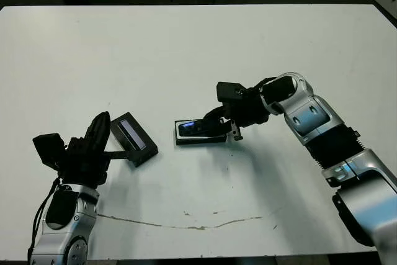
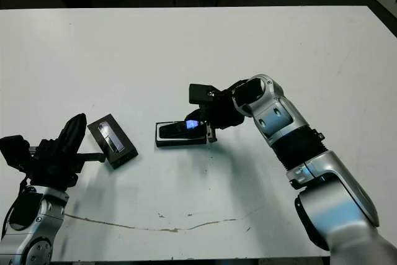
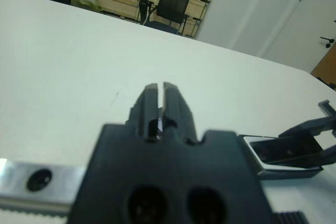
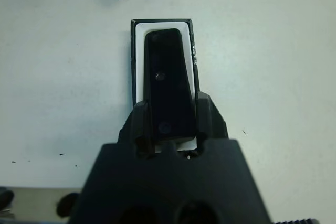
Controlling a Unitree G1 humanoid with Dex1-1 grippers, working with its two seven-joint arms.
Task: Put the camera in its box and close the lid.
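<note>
Camera point(image 4: 167, 82): lengthwise over box point(image 4: 137, 56), pinched by right hand point(image 4: 170, 124). Lid point(image 1: 133, 138): just beside pressed-together left hand point(image 1: 98, 133), well left of box.

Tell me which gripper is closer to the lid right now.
Left. The left gripper sits right beside the lid, while the right gripper is farther off, fingers either side of the camera in the box.

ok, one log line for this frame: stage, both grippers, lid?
stage: seating camera in box | right gripper: shut on camera | left gripper: shut, empty | lid: off, on table beside left gripper
</note>
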